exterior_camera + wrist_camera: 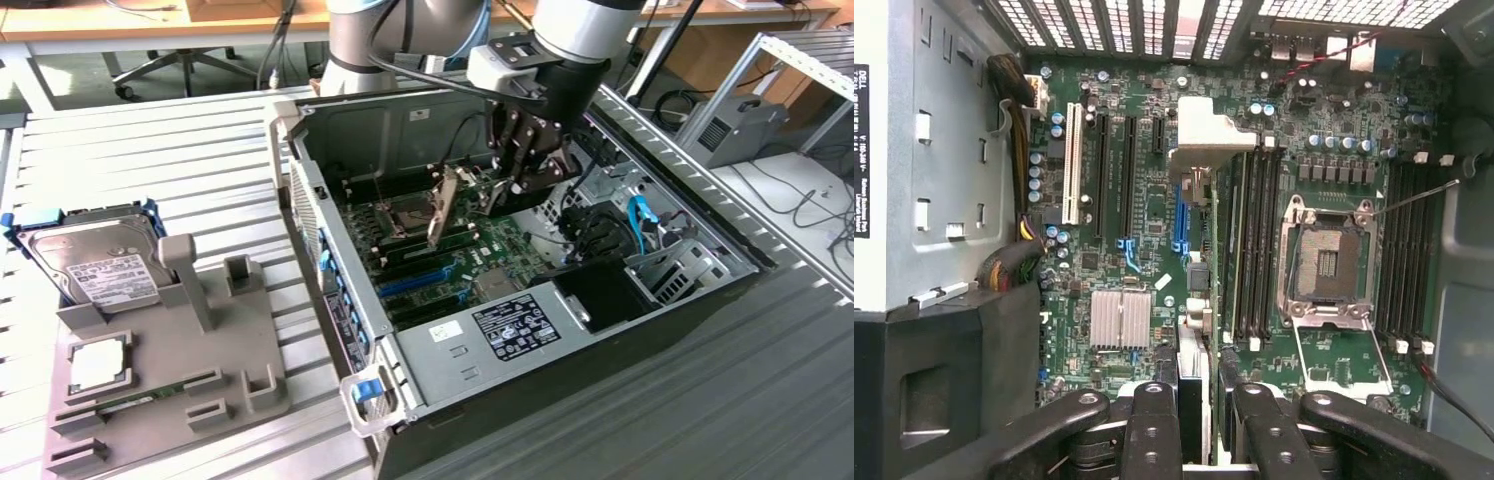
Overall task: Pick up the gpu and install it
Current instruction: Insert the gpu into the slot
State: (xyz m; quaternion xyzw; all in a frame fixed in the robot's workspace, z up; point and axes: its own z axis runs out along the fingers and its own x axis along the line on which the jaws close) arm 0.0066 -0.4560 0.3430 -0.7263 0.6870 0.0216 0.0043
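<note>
Inside the open computer case (pixel 400 130), I grip the gpu (pixel 451 205) edge-on in my gripper (pixel 523 178), held upright above the motherboard (pixel 1144 260) so its lower edge faces the slots.

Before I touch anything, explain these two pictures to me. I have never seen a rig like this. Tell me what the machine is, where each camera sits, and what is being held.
The machine is a single robot arm with a claw at its end. One picture is taken from a camera standing off to the side. The other comes from a camera on the arm's wrist, which looks down past the claw into the work.

On the slatted metal table lies an open computer case, with its green motherboard exposed.

Towards the exterior view's left is a grey holder. It carries a hard drive in a blue frame, a square processor chip and a thin green memory stick.

The claw appears to be closed on the gpu. The card is seen edge-on above the motherboard and is not yet seated.
</note>
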